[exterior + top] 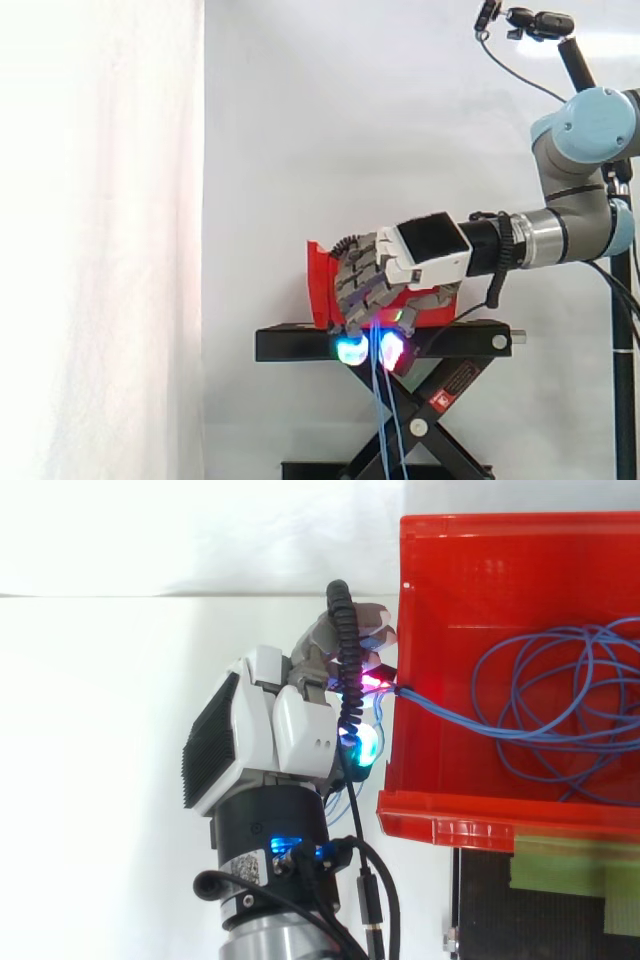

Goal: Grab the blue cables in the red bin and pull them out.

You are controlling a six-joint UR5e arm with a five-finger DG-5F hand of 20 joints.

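The red bin (470,570) stands on a black stand (300,345), and loops of blue cables (452,712) lie inside it. Several strands run over the bin's front rim to my hand (270,730), which sits just outside that rim. In the side view my hand (425,250) is in front of the red bin (320,285) with its fingers curled down and its tips glowing cyan and magenta. It is shut on the strands. Below the tips the blue cables (379,410) hang down past the stand's edge.
The stand is a black scissor lift (430,410) before a white curtain. A camera on a black mount (540,22) sits above the arm at the top right. Next to the bin's near corner lies a green pad (570,865) on the stand's top.
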